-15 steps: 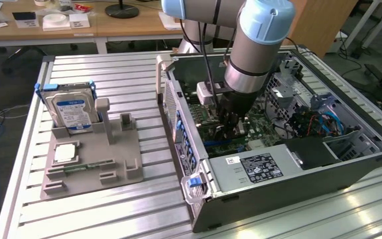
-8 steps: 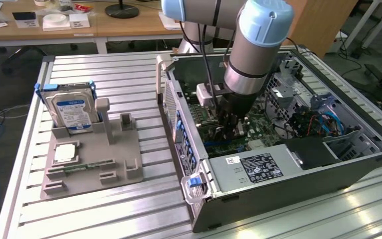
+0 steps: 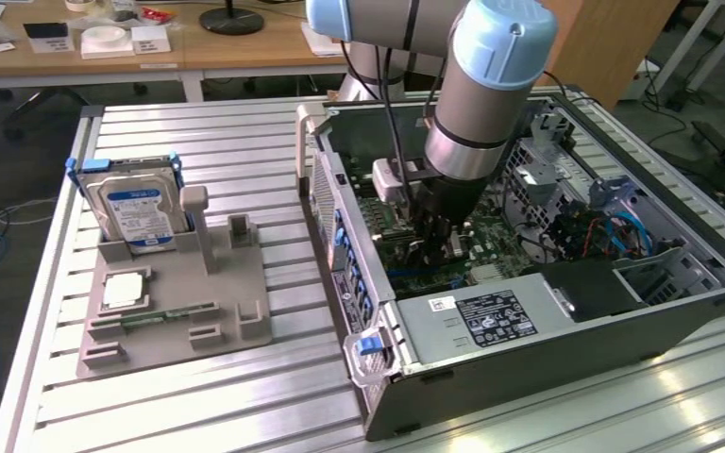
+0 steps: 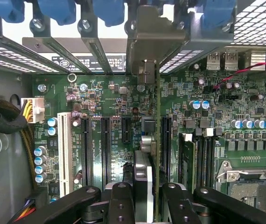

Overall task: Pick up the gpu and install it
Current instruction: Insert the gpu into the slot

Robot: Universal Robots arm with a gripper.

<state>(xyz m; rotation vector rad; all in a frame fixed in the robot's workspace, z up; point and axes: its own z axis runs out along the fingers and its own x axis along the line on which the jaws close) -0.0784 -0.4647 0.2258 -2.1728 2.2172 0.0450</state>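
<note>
Grey arm [image 3: 482, 118], pale-blue caps; black gripper [image 4: 147, 205].

Exterior view sits high and off to one side, looking down at the whole table [image 3: 211, 396] and the open computer case [image 3: 589, 321]. Wrist view is right up close inside it, facing the motherboard [image 4: 100, 107], which both views share.

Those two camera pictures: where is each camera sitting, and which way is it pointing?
Exterior view: off the arm, high up, looking down at the open computer case, a parts holder with a hard drive, and the arm's grey-and-blue links.
Wrist view: on the wrist, inside the case, looking along the black jaws at the motherboard; the gpu stands edge-on, gripped between them.
Shared: the case interior and motherboard.
</note>
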